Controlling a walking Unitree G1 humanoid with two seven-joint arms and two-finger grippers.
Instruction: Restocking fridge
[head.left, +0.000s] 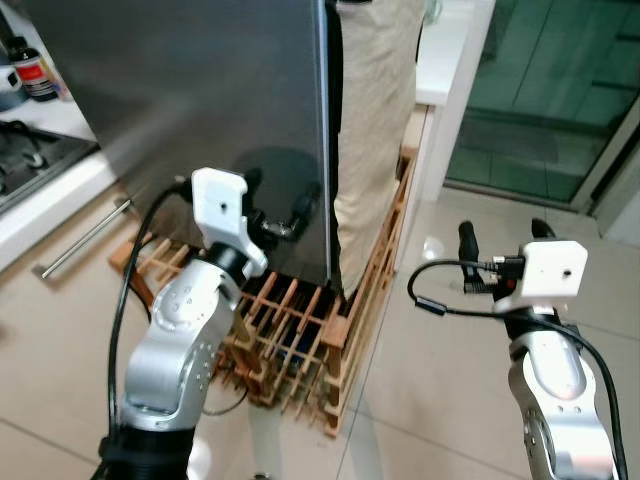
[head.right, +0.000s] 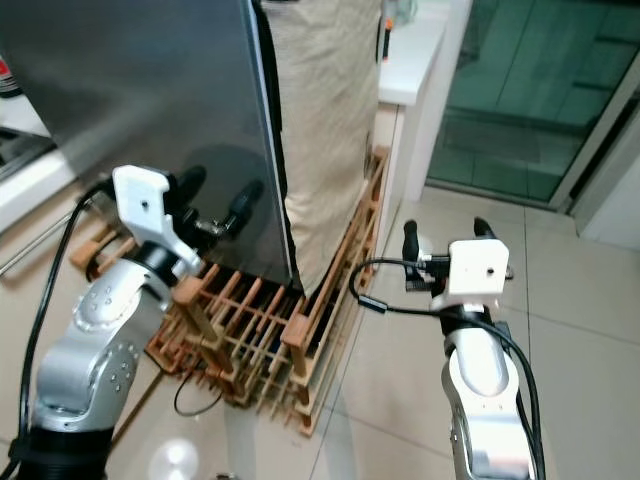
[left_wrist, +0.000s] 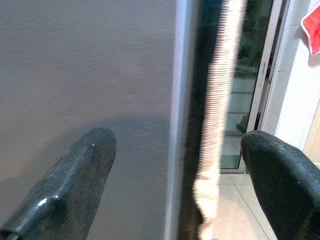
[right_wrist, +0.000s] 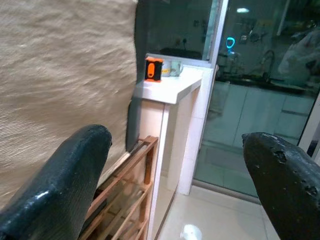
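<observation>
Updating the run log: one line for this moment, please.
fridge door: shut | left gripper: open, at door edge | right gripper: open, empty

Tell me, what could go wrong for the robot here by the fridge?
The left gripper is open against the smooth fridge door near its edge; its fingers might slip off instead of pulling. The wooden rack sits low under the door, so an arm or the loose black cable could catch on it. The beige cloth hangs beside the door edge and might get snagged. The right gripper hangs open, holding nothing.

Fridge on wooden rack, cloth alongside
</observation>
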